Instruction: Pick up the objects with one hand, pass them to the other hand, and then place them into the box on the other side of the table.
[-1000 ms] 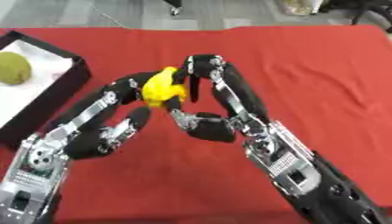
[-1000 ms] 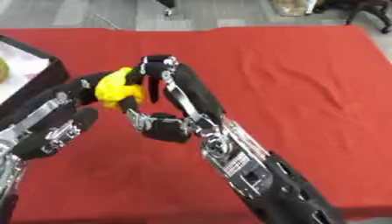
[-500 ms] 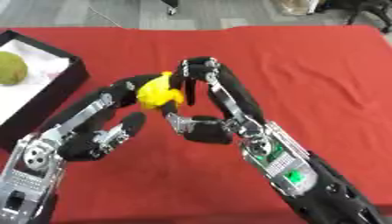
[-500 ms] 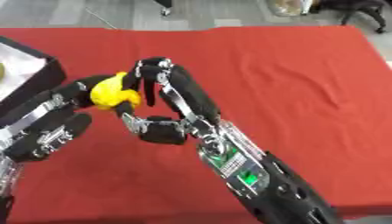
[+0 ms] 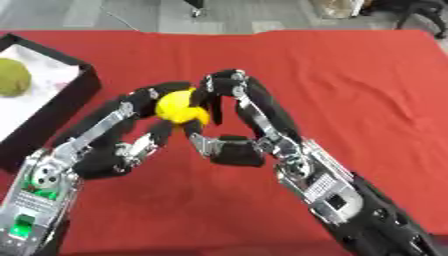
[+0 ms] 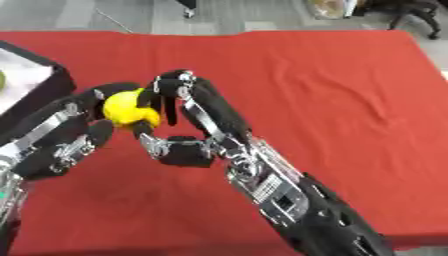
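Observation:
A yellow object (image 5: 179, 106) is held above the red table (image 5: 350, 75), between both hands. My left hand (image 5: 118, 147) comes in from the lower left, its fingers (image 5: 140, 97) open and reaching behind the object's left side. My right hand (image 5: 238, 150) reaches in from the lower right. Its fingers (image 5: 223, 87) are bent over the object's top and right side and its thumb sits just below. The black box (image 5: 63, 102) with a white lining stands at the left edge, and a green round object (image 5: 12, 76) lies inside it.
The red cloth runs out to the right and back to the table's far edge, with grey floor beyond it. The box's near wall lies close to my left forearm (image 5: 48, 185).
Both hands have stayed together on the yellow object. It has sunk very slightly, and neither hand has changed its grip.

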